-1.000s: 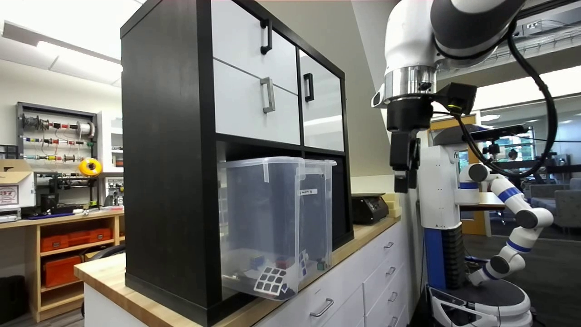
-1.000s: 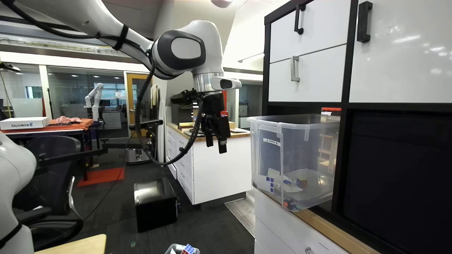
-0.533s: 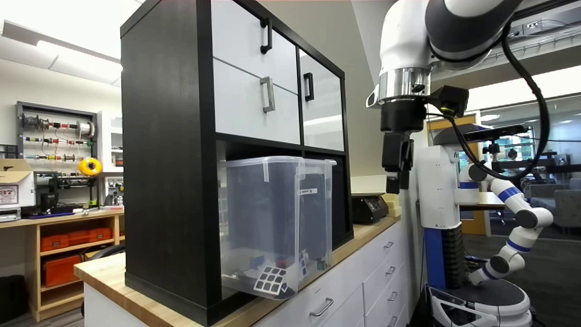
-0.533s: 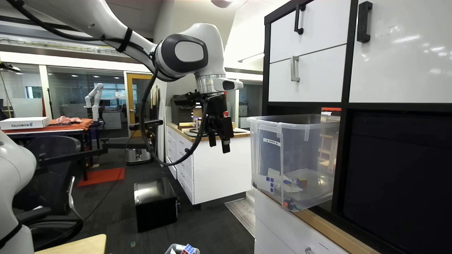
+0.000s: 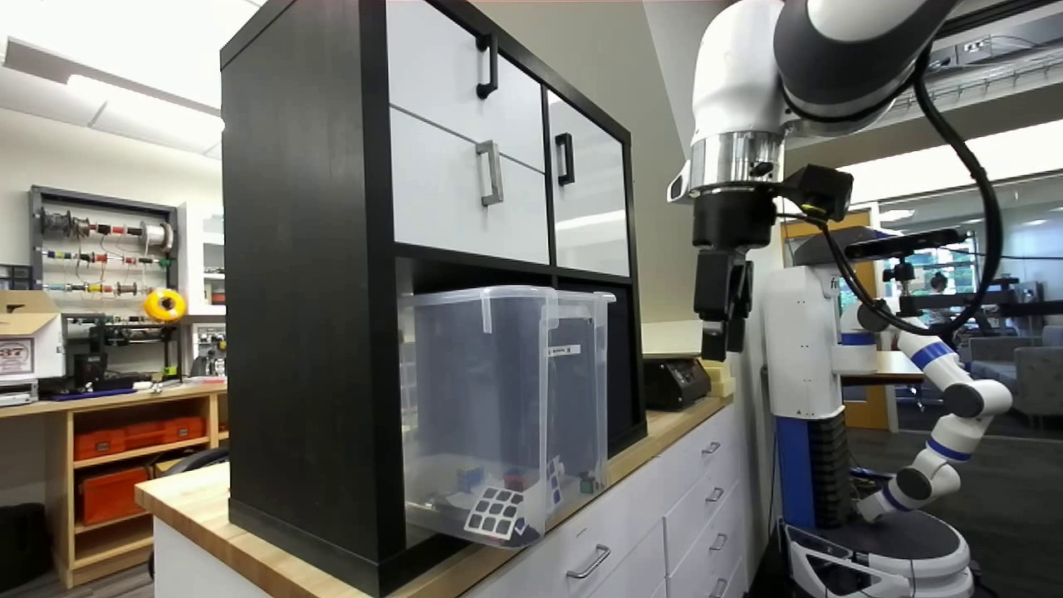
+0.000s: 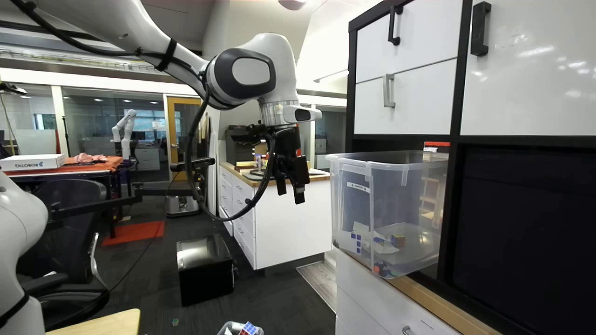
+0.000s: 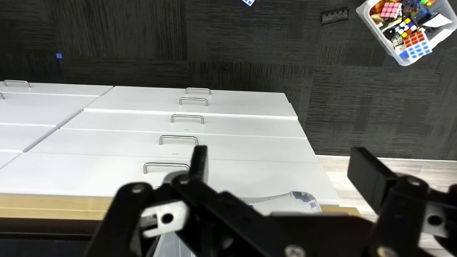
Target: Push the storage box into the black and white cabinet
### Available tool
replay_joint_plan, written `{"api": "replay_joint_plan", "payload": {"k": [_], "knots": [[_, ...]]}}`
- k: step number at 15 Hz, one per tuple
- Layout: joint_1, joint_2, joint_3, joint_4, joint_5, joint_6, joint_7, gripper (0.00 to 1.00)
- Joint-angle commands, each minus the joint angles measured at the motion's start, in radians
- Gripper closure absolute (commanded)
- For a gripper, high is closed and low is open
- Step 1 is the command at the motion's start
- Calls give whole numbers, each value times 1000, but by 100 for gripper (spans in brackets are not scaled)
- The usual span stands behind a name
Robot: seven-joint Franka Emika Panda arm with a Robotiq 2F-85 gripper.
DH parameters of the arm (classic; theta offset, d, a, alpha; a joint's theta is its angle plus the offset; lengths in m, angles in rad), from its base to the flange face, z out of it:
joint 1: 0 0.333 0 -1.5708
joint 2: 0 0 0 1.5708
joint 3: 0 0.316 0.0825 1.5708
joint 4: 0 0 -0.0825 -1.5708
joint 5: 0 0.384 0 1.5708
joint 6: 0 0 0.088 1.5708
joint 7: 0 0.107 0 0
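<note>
The storage box (image 5: pixel 490 374), clear plastic with small cubes and papers inside, stands in the lower compartment of the black and white cabinet (image 5: pixel 299 291) and sticks out past its front edge. It also shows in an exterior view (image 6: pixel 391 200), below the white drawers of the cabinet (image 6: pixel 405 102). My gripper (image 5: pixel 724 340) hangs pointing down in front of the box, apart from it, its fingertips a little below the box's rim height; it also shows in an exterior view (image 6: pixel 291 193). In the wrist view my gripper (image 7: pixel 280 159) is open and empty; it hides most of the box (image 7: pixel 285 205).
The cabinet stands on a low white drawer counter (image 5: pixel 598 531) with a wooden top. A black device (image 5: pixel 677 382) sits farther along it. Another robot (image 5: pixel 810 357) stands behind my arm. A bin of cubes (image 7: pixel 375 32) and a black box (image 6: pixel 205 270) are on the floor.
My gripper has moved closer to the storage box and slightly lower. The box and cabinet have not moved.
</note>
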Motion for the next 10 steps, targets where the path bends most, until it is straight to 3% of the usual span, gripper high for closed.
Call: {"api": "replay_joint_plan", "payload": {"k": [1,10], "knots": [[2,44,-5,3,23,101,17,0],[0,192,-13,67,42,338,9,0]]}}
